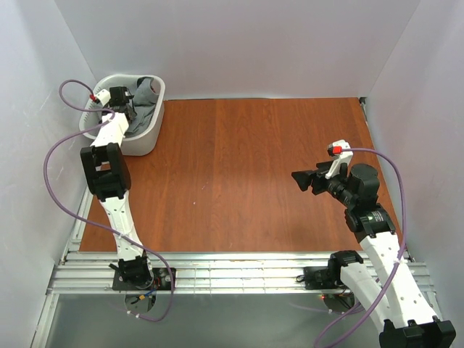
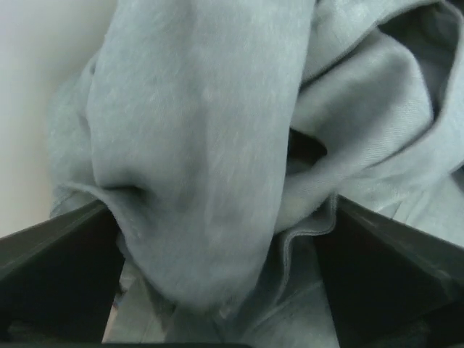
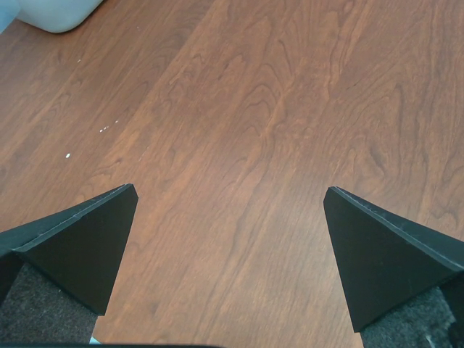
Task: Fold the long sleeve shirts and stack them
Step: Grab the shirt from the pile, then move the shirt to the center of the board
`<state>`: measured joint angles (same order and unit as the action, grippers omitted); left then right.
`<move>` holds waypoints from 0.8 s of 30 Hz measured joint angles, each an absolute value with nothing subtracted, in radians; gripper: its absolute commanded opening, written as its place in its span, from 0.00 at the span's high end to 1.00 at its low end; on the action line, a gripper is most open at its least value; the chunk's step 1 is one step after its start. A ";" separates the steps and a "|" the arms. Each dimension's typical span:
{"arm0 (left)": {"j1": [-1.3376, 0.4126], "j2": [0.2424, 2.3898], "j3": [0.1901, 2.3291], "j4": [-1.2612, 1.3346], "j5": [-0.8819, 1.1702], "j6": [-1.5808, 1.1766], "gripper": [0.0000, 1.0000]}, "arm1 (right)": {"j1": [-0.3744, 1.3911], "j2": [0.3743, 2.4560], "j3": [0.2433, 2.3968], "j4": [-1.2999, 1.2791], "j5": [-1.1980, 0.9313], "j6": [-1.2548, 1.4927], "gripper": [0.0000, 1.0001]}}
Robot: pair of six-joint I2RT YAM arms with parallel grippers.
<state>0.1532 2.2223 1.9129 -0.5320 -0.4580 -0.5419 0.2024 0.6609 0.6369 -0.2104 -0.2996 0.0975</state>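
Left arm is deep in the corner, its left gripper (image 1: 123, 98) down inside the white plastic laundry basket (image 1: 142, 142) at the far left of the brown wood-grain table (image 1: 239, 167), and that is where the plain grey soft cloth shirt (image 2: 196, 130) lies, bunched in a heap with no clear long axis to read. The left wrist camera gives what the overhead cannot: a thick rounded fold of grey cloth runs straight up the middle between the two dark fingers, crosswise to the line on which they would meet, so the cloth sits right where a pinch wants it. The fingers stand wide apart on either side of that fold, not yet pressed onto it. This arm is plainly the nearer one. The right gripper (image 1: 300, 181) hangs well apart over the right side of the table, fingers spread, nothing between them, and its own camera shows only bare wood and a sliver of the basket. From above, the basket's depth is hidden; whether a second shirt lies under the grey one, I cannot tell.
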 measured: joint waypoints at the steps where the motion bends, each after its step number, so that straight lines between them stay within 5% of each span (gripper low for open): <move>1: 0.155 2.237 1.922 -0.523 -0.456 -0.535 0.41 | 0.204 0.661 0.636 -0.210 -0.302 0.097 0.01; 2: 0.158 2.249 1.932 -0.515 -0.454 -0.523 0.56 | 0.204 0.661 0.636 -0.209 -0.303 0.097 0.01; 3: 0.160 2.257 1.938 -0.509 -0.451 -0.512 0.88 | 0.204 0.661 0.635 -0.208 -0.305 0.097 0.01; 4: 0.162 2.262 1.943 -0.508 -0.447 -0.503 0.98 | 0.204 0.661 0.635 -0.208 -0.307 0.097 0.02; 15: 0.175 2.189 2.141 -0.503 -0.234 -0.541 1.00 | 0.204 0.648 0.632 -0.215 -0.321 0.097 0.03; 24: 0.158 1.758 2.266 -0.224 0.142 -0.725 1.00 | 0.204 0.597 0.661 -0.265 -0.321 0.098 0.03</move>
